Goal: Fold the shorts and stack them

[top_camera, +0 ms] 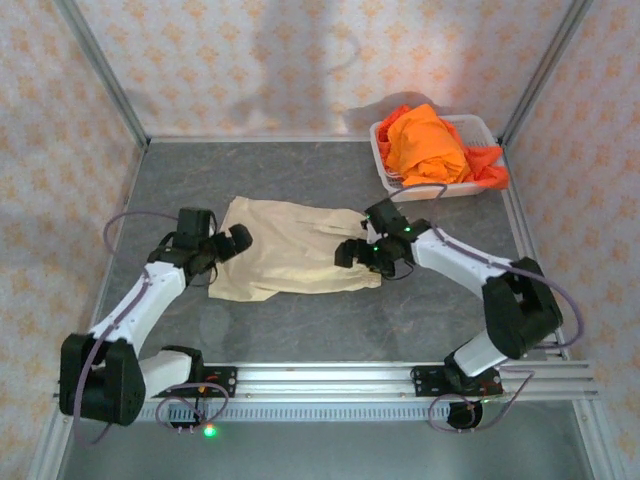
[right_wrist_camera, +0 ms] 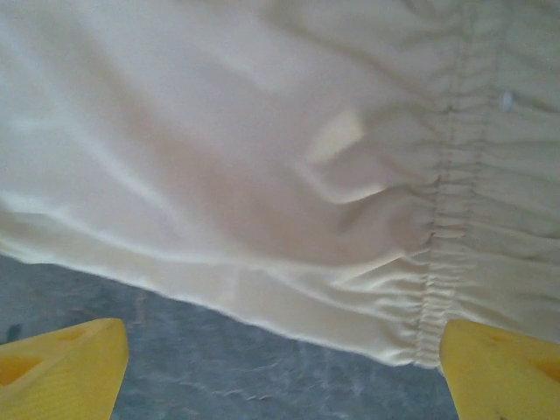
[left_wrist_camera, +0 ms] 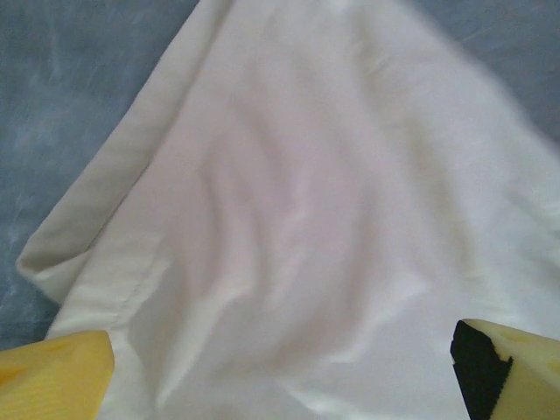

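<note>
left fingers (left_wrist_camera: 52,381) and right fingers (right_wrist_camera: 57,367), tips cropped, spread wide over beige shorts (top_camera: 290,255).

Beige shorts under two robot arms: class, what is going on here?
Two arms are set to fold shorts. The beige shorts lie spread flat on the table. The left gripper is open over their left end, the right gripper open over the waistband end. Neither holds the cloth. Orange shorts wait heaped in the white basket.

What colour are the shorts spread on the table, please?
The shorts are cream, clearest in top external.
</note>
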`<action>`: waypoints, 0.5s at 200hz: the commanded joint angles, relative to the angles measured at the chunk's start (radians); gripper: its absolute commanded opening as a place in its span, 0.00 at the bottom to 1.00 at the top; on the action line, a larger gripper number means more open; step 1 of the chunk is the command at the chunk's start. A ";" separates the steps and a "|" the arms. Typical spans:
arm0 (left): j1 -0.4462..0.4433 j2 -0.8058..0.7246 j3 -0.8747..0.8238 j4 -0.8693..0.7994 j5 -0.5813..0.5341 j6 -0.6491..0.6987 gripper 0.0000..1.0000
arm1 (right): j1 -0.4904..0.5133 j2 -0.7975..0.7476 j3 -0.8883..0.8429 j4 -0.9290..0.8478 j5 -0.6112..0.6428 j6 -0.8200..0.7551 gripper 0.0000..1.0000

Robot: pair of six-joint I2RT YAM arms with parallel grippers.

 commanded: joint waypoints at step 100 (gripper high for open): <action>-0.060 0.326 0.008 0.233 0.045 -0.086 1.00 | -0.074 0.420 0.448 -0.015 0.109 0.023 0.94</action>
